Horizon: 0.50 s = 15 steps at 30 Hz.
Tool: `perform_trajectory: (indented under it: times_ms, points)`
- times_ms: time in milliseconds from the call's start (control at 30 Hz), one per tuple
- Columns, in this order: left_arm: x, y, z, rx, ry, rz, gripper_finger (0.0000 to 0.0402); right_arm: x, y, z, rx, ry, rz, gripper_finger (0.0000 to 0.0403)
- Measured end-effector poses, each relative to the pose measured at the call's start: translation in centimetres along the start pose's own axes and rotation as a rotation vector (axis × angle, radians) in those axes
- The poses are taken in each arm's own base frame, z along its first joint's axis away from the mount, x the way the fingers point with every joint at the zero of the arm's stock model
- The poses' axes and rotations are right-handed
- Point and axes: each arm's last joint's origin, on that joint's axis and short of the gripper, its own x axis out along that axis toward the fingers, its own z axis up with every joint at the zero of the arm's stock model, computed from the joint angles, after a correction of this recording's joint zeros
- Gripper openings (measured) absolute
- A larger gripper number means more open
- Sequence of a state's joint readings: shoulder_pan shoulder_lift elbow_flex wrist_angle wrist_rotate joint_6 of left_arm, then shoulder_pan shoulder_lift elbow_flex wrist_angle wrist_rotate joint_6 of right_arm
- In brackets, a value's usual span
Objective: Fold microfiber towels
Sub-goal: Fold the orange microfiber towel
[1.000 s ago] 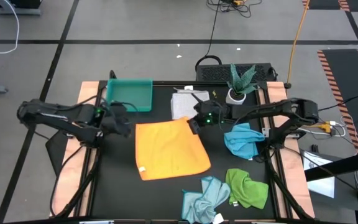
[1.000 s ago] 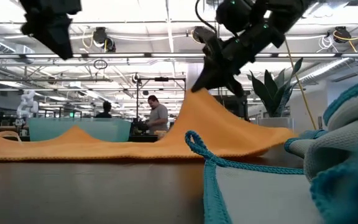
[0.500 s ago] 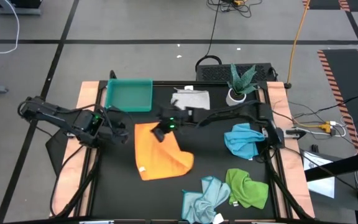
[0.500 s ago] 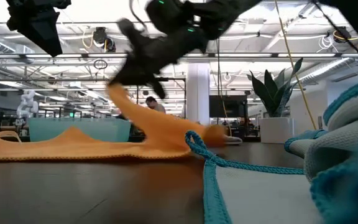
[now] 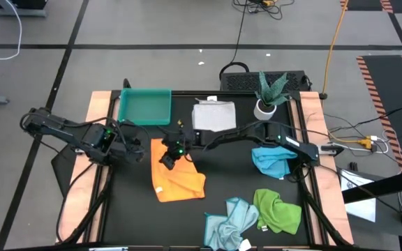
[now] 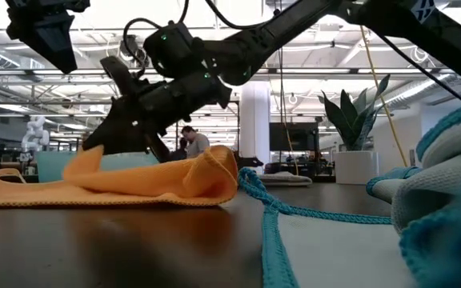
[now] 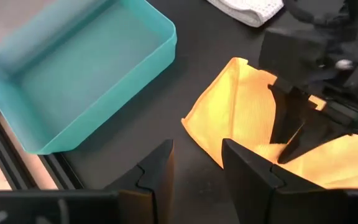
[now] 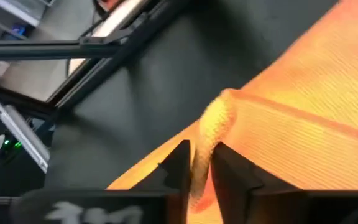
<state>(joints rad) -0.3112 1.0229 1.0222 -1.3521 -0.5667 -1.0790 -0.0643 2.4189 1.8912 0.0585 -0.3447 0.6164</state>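
The black table [image 5: 236, 174] carries everything. The yellow-orange microfiber towel [image 5: 178, 176] lies left of the table's middle, folded over on itself into a tall strip whose long axis runs from the far side toward the near side; in the low view [image 6: 134, 180] its doubled edge bulges up in a soft rounded roll. Its ribbed weave shows in the right wrist view [image 8: 303, 106], and a small white tag [image 5: 160, 189] sits at the near left corner.

The right gripper [image 5: 167, 157] reaches across the table and rests on the towel's far left part; in its wrist view a pinch of orange cloth stands between its narrowly parted fingers [image 8: 178, 163], as it opens to let go of the towel. The left gripper [image 5: 137, 141] hovers just left of the towel, fingers [image 7: 157, 173] apart and holding nothing.

The rigid teal rectangular tray [image 5: 145, 107] sits at the far left. The folded white-grey towel [image 5: 213, 115] lies beyond the orange one, the bright blue towel [image 5: 273, 156] crumpled at the right, and the green towel [image 5: 278, 209] and pale blue towel [image 5: 229, 222] bunched at the near edge.
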Motion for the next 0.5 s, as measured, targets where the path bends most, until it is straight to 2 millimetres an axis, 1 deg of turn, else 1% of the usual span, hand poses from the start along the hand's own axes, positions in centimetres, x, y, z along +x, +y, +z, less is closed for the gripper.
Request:
perform_trajectory:
  times_ms: [167, 267, 333, 400, 433, 500]
  points:
    - [0.0, 0.0, -0.1, 0.0, 0.015, -0.008, 0.0138, -0.6, 0.8, 1.5, -0.077, -0.104, 0.061, 0.0127]
    - [0.0, 0.0, -0.1, -0.003, 0.015, -0.008, 0.0138, -0.8, 0.2, 1.8, -0.06, -0.104, 0.053, 0.016]
    - [0.0, -0.1, -0.1, -0.003, 0.025, -0.016, 0.0138, -0.9, -0.3, 1.9, -0.053, -0.082, 0.077, 0.0175]
    - [0.0, -0.3, -0.1, 0.016, 0.038, -0.038, 0.0138, -1.7, -0.1, 2.6, -0.041, -0.062, 0.111, 0.018]
    - [0.2, -0.6, 0.0, 0.042, 0.049, -0.057, 0.0138, -2.4, 0.3, 3.2, -0.044, -0.064, 0.132, 0.0179]
    - [0.5, -1.6, 0.0, 0.113, 0.082, -0.106, 0.0138, -4.5, 1.6, 4.4, -0.059, -0.04, 0.155, 0.0172]
